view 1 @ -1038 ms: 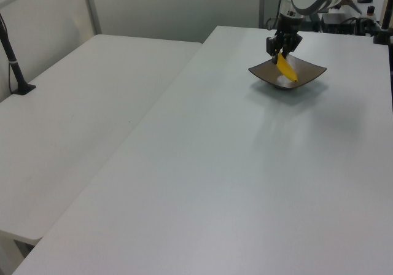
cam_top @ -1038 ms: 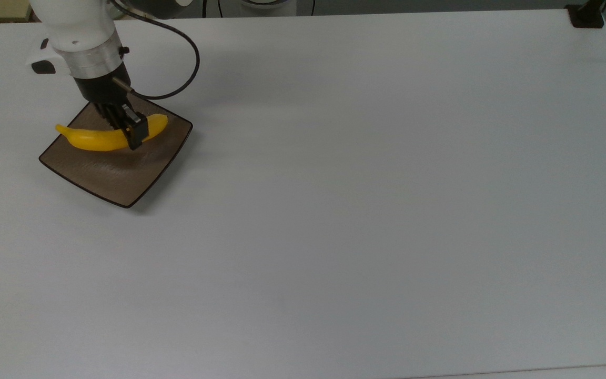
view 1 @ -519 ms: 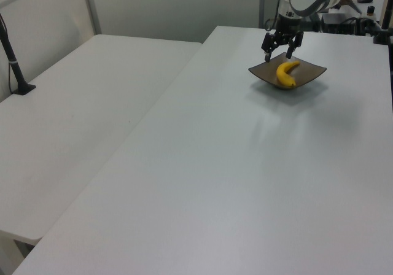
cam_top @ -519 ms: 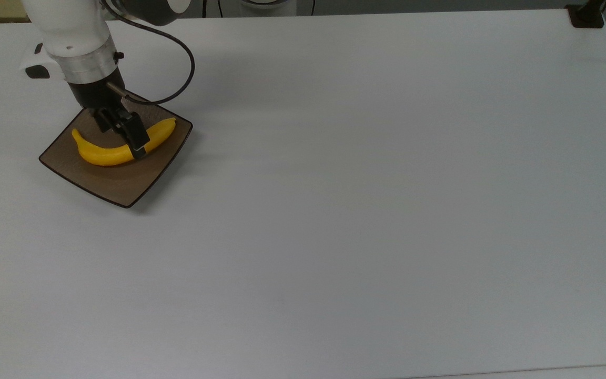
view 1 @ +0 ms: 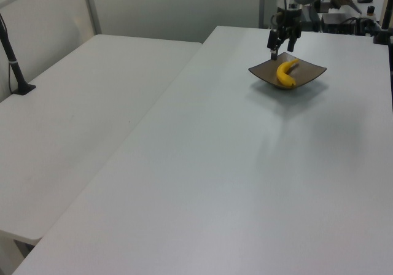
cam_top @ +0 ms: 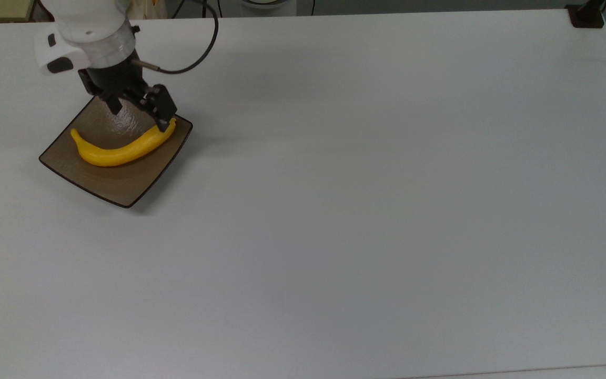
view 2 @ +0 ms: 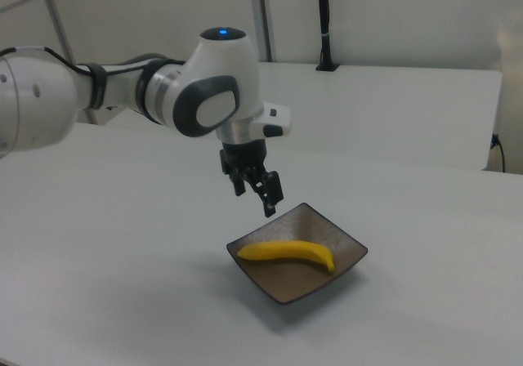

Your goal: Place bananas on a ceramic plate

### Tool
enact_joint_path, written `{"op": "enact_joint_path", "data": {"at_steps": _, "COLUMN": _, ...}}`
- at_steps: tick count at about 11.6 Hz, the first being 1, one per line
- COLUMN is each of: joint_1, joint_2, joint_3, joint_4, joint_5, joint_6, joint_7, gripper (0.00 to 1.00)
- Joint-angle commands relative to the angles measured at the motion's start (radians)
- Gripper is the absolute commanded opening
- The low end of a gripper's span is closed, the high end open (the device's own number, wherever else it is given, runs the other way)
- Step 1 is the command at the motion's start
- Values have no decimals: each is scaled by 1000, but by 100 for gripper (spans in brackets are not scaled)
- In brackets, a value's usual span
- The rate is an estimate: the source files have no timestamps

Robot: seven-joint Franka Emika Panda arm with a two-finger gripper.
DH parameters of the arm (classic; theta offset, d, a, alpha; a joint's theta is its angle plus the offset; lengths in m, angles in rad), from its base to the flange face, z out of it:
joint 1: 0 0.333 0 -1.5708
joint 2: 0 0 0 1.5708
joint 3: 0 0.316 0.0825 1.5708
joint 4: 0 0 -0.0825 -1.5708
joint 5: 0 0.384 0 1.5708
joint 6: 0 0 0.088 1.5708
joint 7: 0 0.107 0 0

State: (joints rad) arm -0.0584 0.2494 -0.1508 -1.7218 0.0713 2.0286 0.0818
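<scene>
Smooth bright yellow curved banana lying free in dished centre of square glossy brown ceramic plate, same spot as half second ago. Plate sitting on white bench, near the top view's left edge.

Black two-finger end effector now hanging above plate's far edge, clear of banana, fingers spread wide, gripping nothing. One second ago fingers were clamping banana; half second ago parted just over it. Arm is lifting away.
</scene>
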Motion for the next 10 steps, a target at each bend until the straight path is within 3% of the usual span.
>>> {"op": "enact_joint_path", "data": {"at_steps": 1, "joint_1": 31, "joint_2": -88, "joint_3": 10, "joint_4": -10, "joint_5": -48, "joint_6": -154, "joint_7": -30, "gripper": 100}}
{"op": "enact_joint_path", "data": {"at_steps": 3, "joint_1": 38, "joint_2": -133, "joint_3": 65, "joint_4": -16, "joint_5": -54, "joint_6": -206, "joint_7": -17, "gripper": 100}}
{"op": "enact_joint_path", "data": {"at_steps": 7, "joint_1": 121, "joint_2": -225, "joint_3": 94, "joint_4": -22, "joint_5": -50, "joint_6": -249, "joint_7": 65, "gripper": 100}}
{"op": "enact_joint_path", "data": {"at_steps": 10, "joint_1": 175, "joint_2": -263, "joint_3": 109, "joint_4": -48, "joint_5": -93, "joint_6": -248, "joint_7": 85, "gripper": 100}}
